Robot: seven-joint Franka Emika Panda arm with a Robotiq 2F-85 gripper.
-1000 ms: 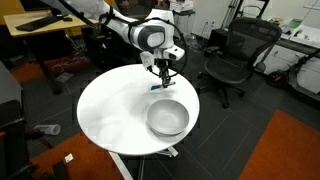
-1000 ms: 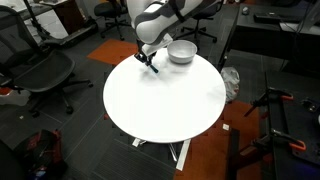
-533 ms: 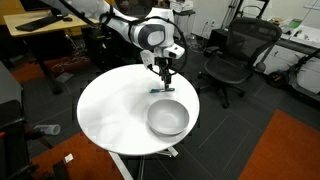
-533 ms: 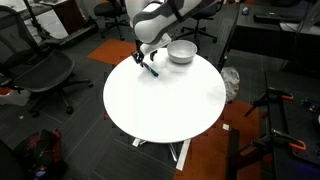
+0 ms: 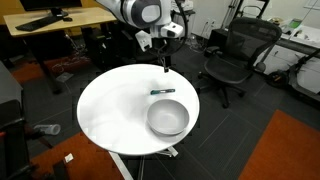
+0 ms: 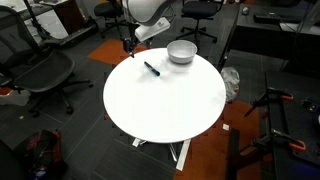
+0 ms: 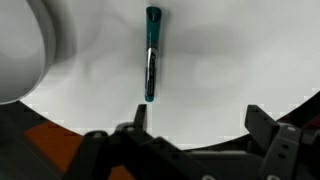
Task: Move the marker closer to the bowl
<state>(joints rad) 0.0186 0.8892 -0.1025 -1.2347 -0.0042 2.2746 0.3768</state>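
marker lies flat near bowl; pincer hangs above, jaws apart.

**Bright, even light; soft wrist picture**

Overhead room light is washing the white table bright in both exterior views. In the wrist view, a pale sheen is running along the marker ahead of the pincer, whose fingers are showing dark and blurred.

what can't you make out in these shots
- Bowl: the wrist view's left edge cuts it off; only a curved part shows.
- Marker: too small in both exterior views to read any print or find a cap; blurred in the wrist view.
- Gripper: in an exterior view, too small and dark to tell how the jaws stand.
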